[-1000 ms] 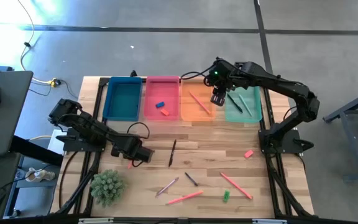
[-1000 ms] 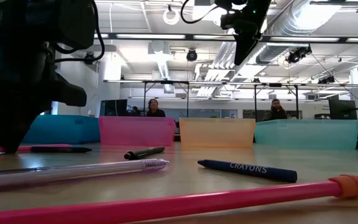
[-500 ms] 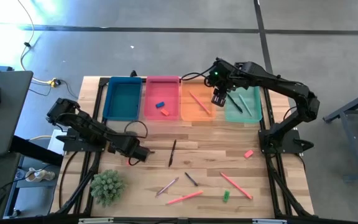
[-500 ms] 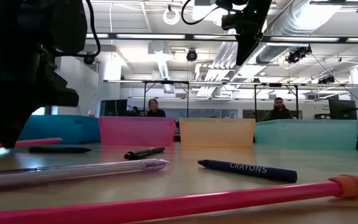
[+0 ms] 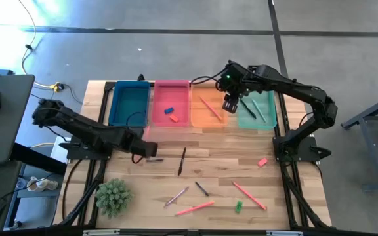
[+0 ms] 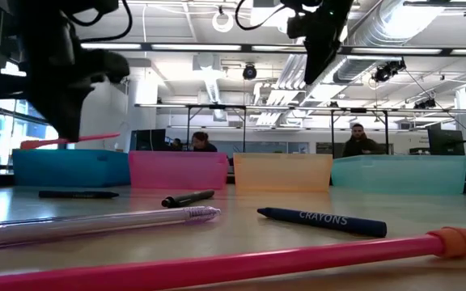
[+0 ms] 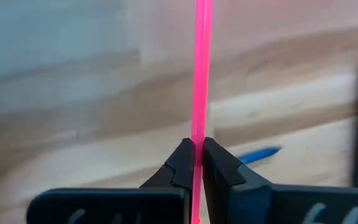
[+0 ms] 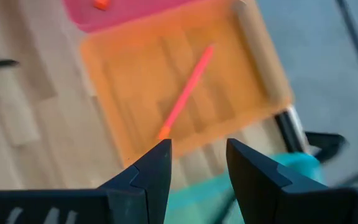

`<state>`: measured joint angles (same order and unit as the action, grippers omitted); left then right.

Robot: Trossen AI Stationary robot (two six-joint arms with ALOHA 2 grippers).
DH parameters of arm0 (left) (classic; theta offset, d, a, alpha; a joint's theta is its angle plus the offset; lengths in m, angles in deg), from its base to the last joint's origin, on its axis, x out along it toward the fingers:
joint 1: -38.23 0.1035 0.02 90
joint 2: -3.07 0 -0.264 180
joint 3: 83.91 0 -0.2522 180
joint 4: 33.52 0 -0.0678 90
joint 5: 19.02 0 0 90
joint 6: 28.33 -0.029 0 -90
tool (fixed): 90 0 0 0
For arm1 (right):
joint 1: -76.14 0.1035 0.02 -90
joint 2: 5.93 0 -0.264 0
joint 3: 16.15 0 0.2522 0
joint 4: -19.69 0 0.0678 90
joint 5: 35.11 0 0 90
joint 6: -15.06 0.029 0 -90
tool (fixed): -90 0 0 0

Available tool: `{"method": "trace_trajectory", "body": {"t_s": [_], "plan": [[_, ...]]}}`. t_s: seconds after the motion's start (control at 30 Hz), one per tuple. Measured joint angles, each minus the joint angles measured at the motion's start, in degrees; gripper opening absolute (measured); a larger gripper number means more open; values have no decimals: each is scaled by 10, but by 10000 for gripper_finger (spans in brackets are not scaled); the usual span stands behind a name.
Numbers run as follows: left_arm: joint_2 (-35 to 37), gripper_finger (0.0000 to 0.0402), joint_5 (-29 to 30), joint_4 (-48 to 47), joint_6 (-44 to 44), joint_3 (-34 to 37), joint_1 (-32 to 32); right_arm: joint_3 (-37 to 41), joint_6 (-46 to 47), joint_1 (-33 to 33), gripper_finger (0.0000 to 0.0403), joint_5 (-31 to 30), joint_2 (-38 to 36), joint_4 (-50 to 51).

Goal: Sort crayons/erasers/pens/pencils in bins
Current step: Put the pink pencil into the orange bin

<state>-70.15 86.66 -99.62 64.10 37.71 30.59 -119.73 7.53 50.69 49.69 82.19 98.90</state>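
My left gripper (image 5: 140,147) is shut on a pink pencil (image 6: 87,139) and holds it in the air over the table's left part, near the blue bin (image 5: 130,103). My right gripper (image 5: 230,105) is open and empty, high above the seam between the orange bin (image 5: 205,111) and the teal bin (image 5: 260,111). The orange bin holds a pink pencil (image 8: 185,93). The pink bin (image 5: 170,98) holds a blue eraser (image 5: 169,110) and a red eraser (image 5: 174,118). A pink eraser (image 5: 262,162) and a green eraser (image 5: 239,206) lie on the table. My left gripper pinches the pink pencil's shaft (image 7: 197,134) between its two fingertips. The fingers come from above and lie across the pencil. The pencil is lifted clear of the table and hangs nearly level (image 6: 95,138).
A black pen, two short dark crayons (image 5: 154,159), a pale pen (image 5: 176,196) and two pink pencils (image 5: 194,208) (image 5: 249,195) lie on the near half. A green plant (image 5: 113,195) stands at the near left. People sit in the room beyond.
My left gripper has risen and gone toward the table's far edge with the pink pencil. The pencil lay on the table a second ago and is now lifted clear, about level.
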Motion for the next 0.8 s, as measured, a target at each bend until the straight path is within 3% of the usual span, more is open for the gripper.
{"method": "trace_trajectory", "body": {"t_s": [0.4,0.6,0.8], "plan": [[54,1,50,151,-183,-1,74,0,22,0,145,152,0,-110],[54,1,43,257,-300,-1,121,0,61,0,145,200,0,-166],[54,1,22,338,-388,-1,164,0,103,0,145,207,0,-180]]}}
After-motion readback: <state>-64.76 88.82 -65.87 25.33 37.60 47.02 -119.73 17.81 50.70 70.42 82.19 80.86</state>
